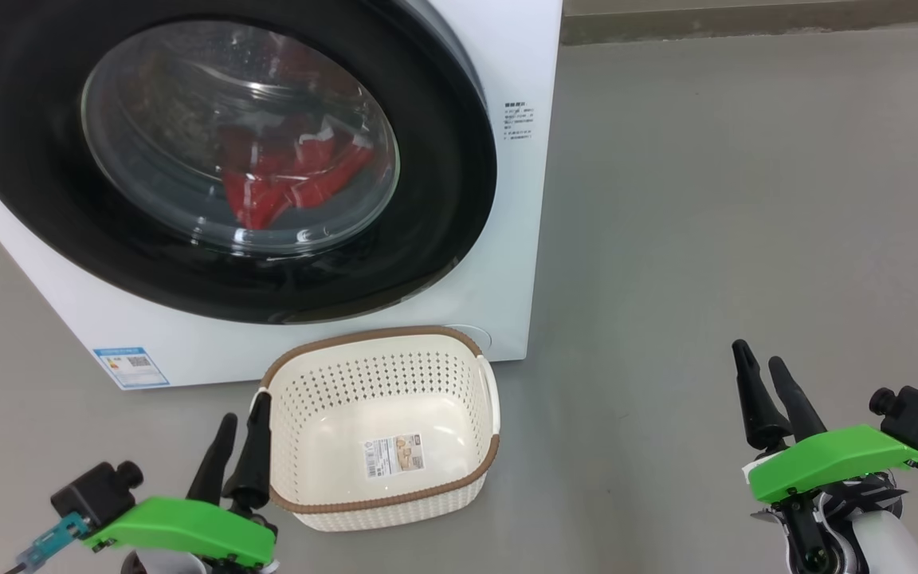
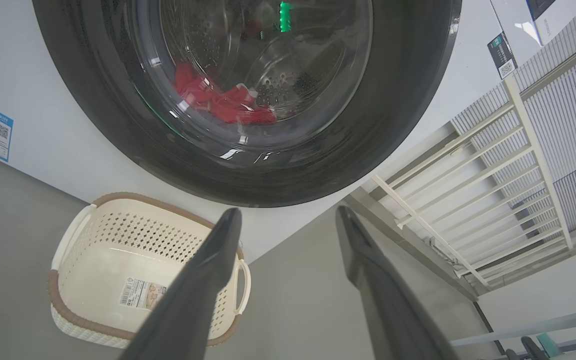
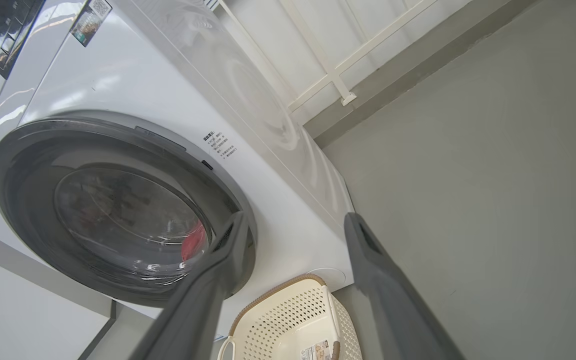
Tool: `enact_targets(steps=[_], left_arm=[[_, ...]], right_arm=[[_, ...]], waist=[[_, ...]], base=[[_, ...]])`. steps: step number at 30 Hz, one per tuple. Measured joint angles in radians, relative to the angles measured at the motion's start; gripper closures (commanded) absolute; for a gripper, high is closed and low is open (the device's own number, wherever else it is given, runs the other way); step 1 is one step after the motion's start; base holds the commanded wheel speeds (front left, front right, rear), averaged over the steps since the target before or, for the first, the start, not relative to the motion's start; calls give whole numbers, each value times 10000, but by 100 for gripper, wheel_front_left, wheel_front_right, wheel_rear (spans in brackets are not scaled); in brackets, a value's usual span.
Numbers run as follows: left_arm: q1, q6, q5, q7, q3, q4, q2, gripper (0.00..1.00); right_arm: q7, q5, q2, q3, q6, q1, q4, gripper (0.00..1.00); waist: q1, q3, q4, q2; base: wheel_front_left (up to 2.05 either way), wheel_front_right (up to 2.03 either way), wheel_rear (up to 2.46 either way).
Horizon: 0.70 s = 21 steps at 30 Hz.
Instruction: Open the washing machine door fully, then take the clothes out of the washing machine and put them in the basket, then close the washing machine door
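While the washing machine door [image 1: 443, 159] is shut over the clothes [image 1: 292, 179], the basket [image 1: 379, 335] is set just before the washing machine [image 1: 523, 64], and the left gripper [image 1: 245, 407] and right gripper [image 1: 757, 353] are held with jaws wide, empty.

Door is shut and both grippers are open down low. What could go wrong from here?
1. The left gripper sits right beside the basket rim; lifting that arm could nudge the basket away from the washing machine.
2. The washing machine door has a smooth glossy rim, so a pull may slip off it.
3. The clothes lie low in a pile behind the glass; one grab may miss some.
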Motion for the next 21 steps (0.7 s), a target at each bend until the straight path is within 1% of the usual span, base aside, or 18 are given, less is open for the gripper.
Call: enact_targets(steps=[11,15,21], left_arm=[[-406,0,1394,-314,-109,-4,-2,0],[-436,0,1804,-433,-140,6,-2,0],[-646,-2,2546,-610,-201,48,-2,0]], right_arm=[[-284,-1452,-13,157,4,-382,-52,0],[-399,-2190,-21,215,4,-396,-52,0],[-598,-2849,-31,263,4,-605,-33,0]], waist=[[0,69,50,0],[0,55,65,0],[0,45,59,0]], base=[[0,0,0],[0,0,0],[0,0,0]])
